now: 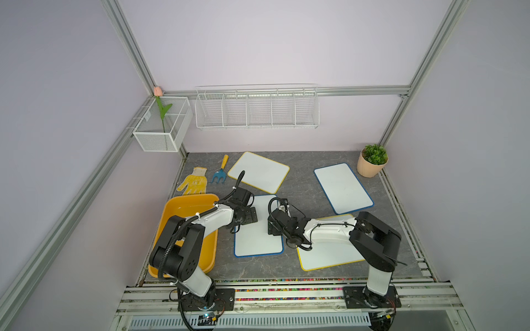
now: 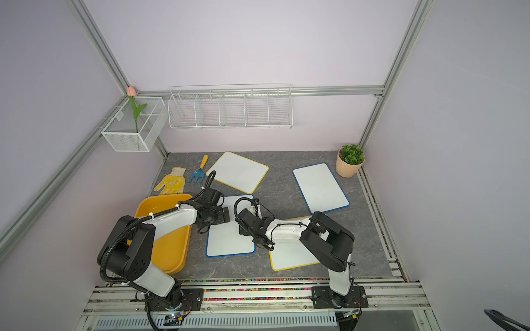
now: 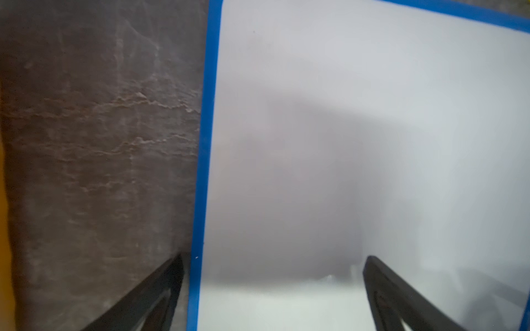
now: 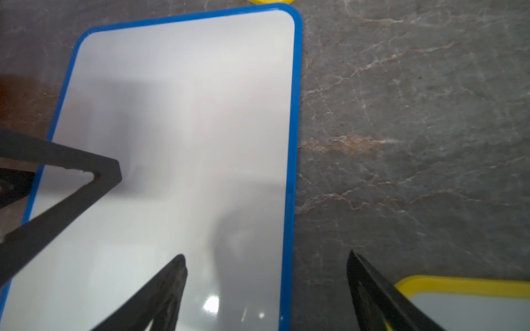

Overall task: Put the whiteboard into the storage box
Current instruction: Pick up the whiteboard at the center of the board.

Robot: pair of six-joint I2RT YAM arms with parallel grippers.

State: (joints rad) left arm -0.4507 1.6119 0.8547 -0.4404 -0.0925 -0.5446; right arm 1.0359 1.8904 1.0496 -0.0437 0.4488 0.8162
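A blue-framed whiteboard (image 1: 258,238) (image 2: 229,240) lies flat mid-table, just right of the orange-yellow storage box (image 1: 210,246) (image 2: 175,246). My left gripper (image 1: 236,227) (image 3: 275,258) is open and straddles the board's left edge (image 3: 203,143), one finger over the table, the other over the white face. Open as well, my right gripper (image 1: 276,229) (image 4: 266,255) straddles the board's right edge (image 4: 289,200). In the right wrist view a finger of the left gripper (image 4: 94,174) shows above the board. Neither gripper holds anything.
Three more whiteboards lie about: yellow-framed at the back (image 1: 259,174), blue-framed at the right (image 1: 342,187), yellow-framed under the right arm (image 1: 324,258). A yellow glove (image 1: 193,182), a small rake (image 1: 220,170), a potted plant (image 1: 372,162), a wire rack (image 1: 256,111) and a mesh basket (image 1: 163,126) line the back.
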